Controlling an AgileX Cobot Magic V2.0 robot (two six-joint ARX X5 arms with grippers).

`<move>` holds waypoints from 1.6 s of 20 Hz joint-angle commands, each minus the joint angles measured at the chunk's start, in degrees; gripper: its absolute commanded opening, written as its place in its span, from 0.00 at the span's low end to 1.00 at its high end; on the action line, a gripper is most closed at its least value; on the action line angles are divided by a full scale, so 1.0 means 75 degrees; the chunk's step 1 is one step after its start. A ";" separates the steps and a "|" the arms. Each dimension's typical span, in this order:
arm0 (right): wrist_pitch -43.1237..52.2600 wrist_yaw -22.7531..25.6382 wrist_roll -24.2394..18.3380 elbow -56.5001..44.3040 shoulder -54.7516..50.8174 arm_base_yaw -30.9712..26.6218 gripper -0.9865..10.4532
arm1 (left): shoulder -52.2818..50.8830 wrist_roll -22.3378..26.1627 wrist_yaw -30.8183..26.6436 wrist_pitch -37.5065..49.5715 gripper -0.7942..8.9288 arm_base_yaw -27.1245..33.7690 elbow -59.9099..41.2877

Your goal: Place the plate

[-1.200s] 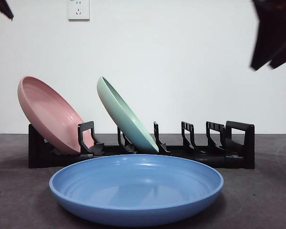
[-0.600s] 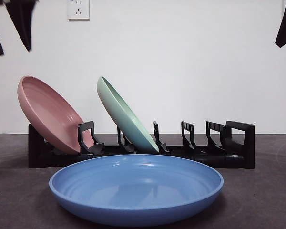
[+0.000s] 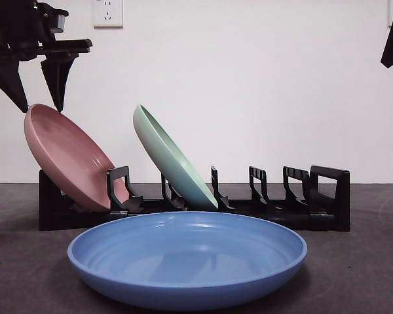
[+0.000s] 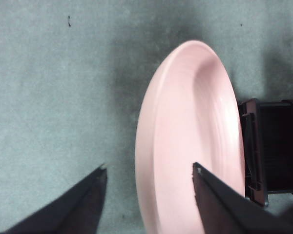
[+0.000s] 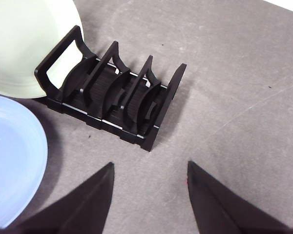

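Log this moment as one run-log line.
left gripper: open, straddling pink plate top rim | right gripper: open, waiting | green plate: in rack | blue plate: flat on table

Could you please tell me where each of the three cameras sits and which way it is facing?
Front view: low at table height, looking level across the blue plate to the rack; left gripper at top left.
Left wrist view: looks down on the pink plate; own open jaws show.
Right wrist view: looks down on the rack's empty end; own open jaws.
Shared: rack, plates.
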 commanded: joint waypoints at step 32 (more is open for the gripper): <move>-0.0367 0.0035 0.0050 0.0038 0.0035 0.0029 0.29 | 0.0085 0.0501 -0.1215 -0.2331 0.10 0.0003 0.2197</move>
